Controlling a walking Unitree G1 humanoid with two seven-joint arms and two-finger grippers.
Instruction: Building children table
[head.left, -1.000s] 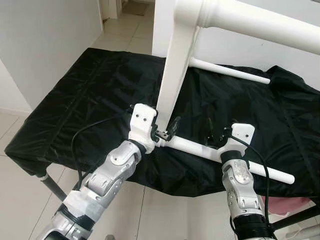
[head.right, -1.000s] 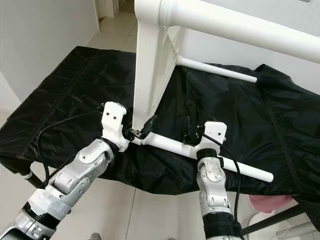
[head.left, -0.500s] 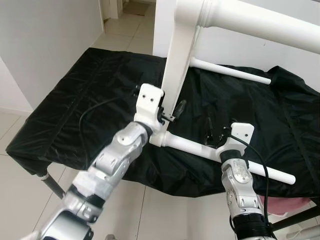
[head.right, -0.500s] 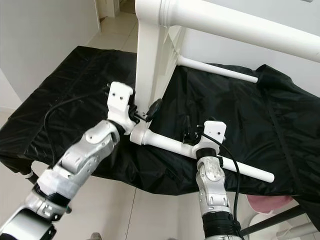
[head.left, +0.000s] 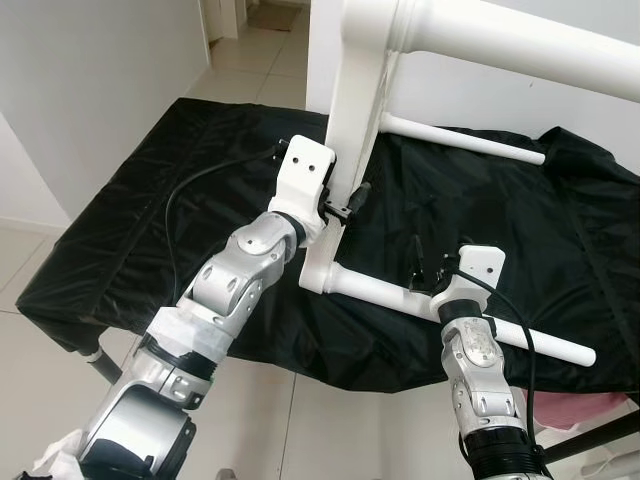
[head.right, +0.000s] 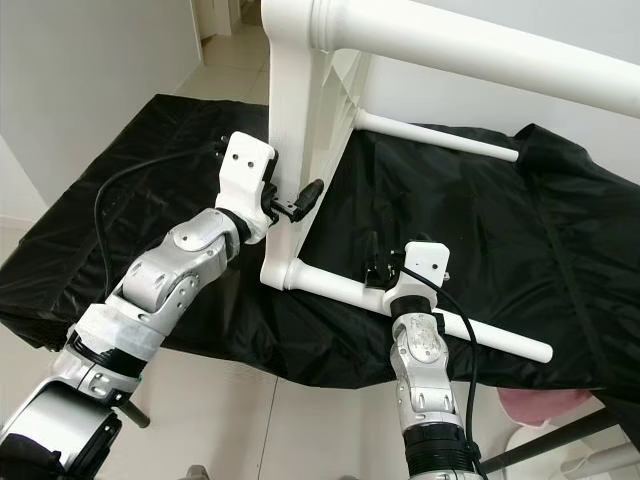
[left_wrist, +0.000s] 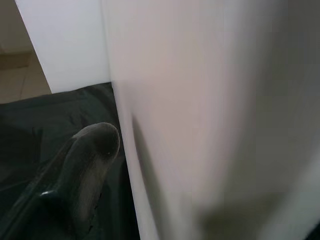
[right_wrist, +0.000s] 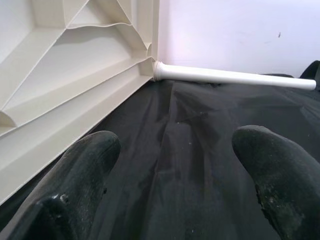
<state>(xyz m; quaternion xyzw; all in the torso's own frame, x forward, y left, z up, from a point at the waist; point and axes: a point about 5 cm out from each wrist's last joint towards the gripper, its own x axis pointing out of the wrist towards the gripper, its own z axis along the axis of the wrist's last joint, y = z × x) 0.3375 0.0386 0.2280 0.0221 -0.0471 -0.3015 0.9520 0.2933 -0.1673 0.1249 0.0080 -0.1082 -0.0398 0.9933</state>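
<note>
Left eye view: white plastic children's table stood on edge on black cloth; left gripper clamped its edge panel; right gripper, open and empty, sat beside white tubular leg running rightward

The white plastic children's table top, standing on edge on the black cloth-covered bench, runs out past the picture's top edge, and its thick upper white leg is cut off at the right. In the left wrist view the white panel is a close blur, and one black finger of the left gripper shows beside it; the other is hidden. A pink object under the bench's right corner is too covered to identify.
</note>
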